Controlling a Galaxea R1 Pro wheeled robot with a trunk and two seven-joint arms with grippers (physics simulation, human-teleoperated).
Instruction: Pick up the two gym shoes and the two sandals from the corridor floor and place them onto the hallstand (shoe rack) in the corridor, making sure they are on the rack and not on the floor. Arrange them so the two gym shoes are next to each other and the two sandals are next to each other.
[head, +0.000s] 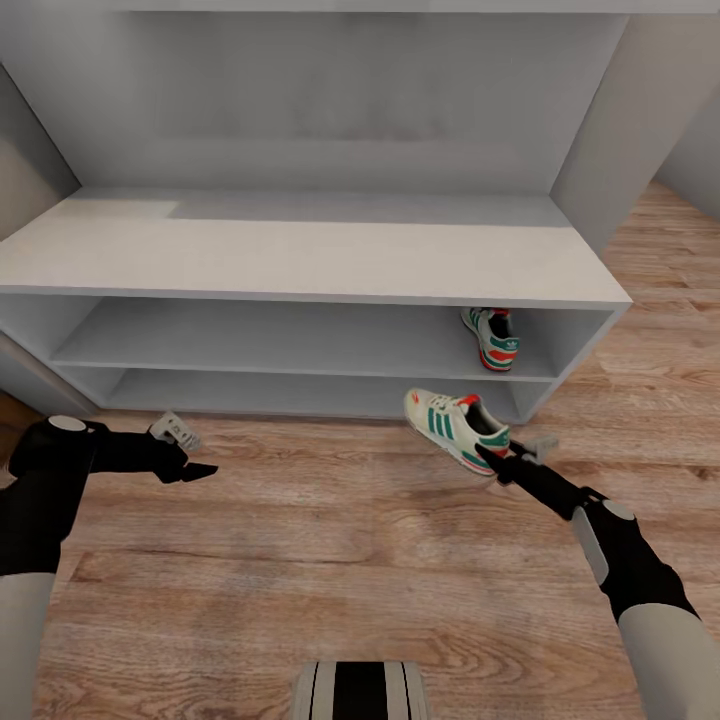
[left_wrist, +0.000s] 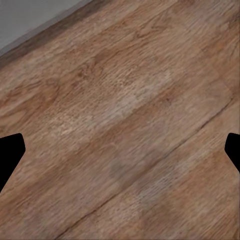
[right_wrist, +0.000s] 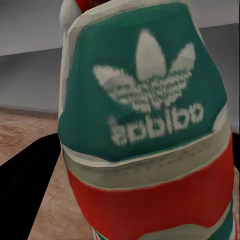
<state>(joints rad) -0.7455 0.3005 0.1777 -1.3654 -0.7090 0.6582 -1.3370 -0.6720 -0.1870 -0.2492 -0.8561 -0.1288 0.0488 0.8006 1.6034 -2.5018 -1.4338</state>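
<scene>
Shoe (head: 450, 425) is hanging heel-first in our right end effector (head: 497, 462); we are taking it to the rack (head: 300, 262) beside its mate (head: 492, 338); left end effector (head: 195, 470) is released.

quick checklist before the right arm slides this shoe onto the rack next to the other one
1. Right hand gripping the held shoe at its heel: ok, the heel sits between the fingers in the wrist view.
2. Held shoe off the floor: cannot tell.
3. Other shoe already on the rack, middle shelf, right end: ok.
4. Free shelf space to that shoe's left: ok.
5. Left hand open, holding nothing, away from the path: ok.
6. Sandals located: cannot tell.
</scene>
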